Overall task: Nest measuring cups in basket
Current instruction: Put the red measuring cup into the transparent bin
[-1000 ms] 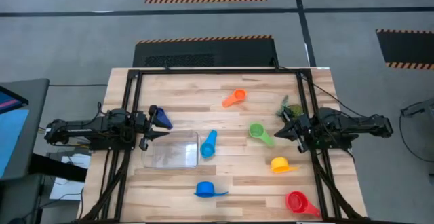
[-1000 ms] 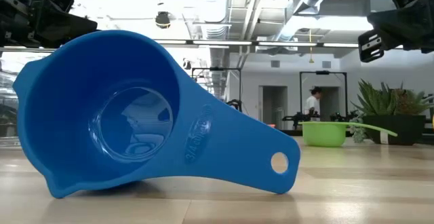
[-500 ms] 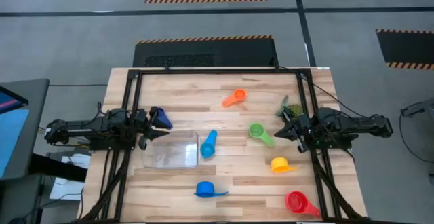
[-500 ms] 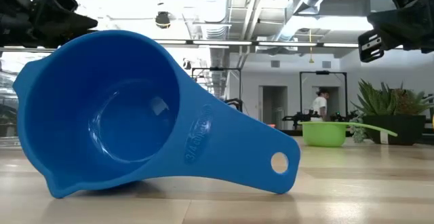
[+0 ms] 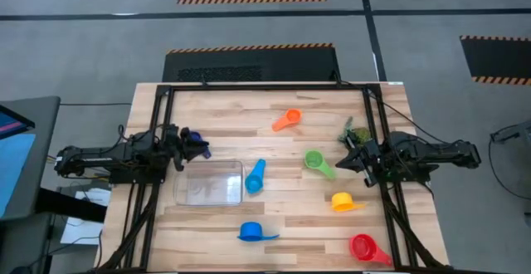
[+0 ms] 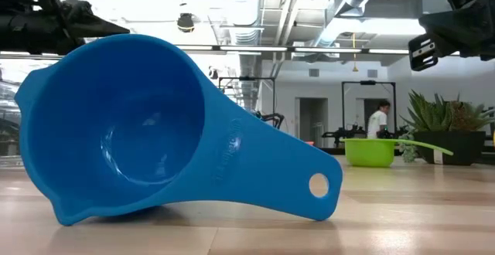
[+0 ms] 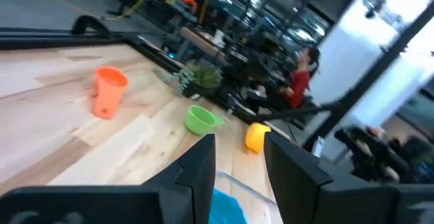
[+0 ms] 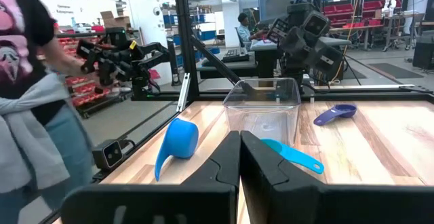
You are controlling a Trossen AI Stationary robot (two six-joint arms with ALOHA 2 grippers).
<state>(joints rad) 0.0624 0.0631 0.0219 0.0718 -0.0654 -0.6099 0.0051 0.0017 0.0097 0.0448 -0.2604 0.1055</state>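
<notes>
From above, the left gripper (image 5: 184, 141) hovers with fingers apart at the basket's (image 5: 209, 183) far left corner, beside a dark blue cup (image 5: 197, 146). The right gripper (image 5: 348, 159), fingers together and empty, waits near the green cup (image 5: 315, 161). In the low view, a blue cup (image 6: 147, 162) lies on its side, filling the foreground. The left wrist view shows the orange cup (image 7: 107, 89) and a plant (image 7: 193, 80) ahead.

Only one marking shows — raised lettering in an oval on the handle of the large blue plastic measuring cup (image 6: 147, 170) — too faint to read.
</notes>
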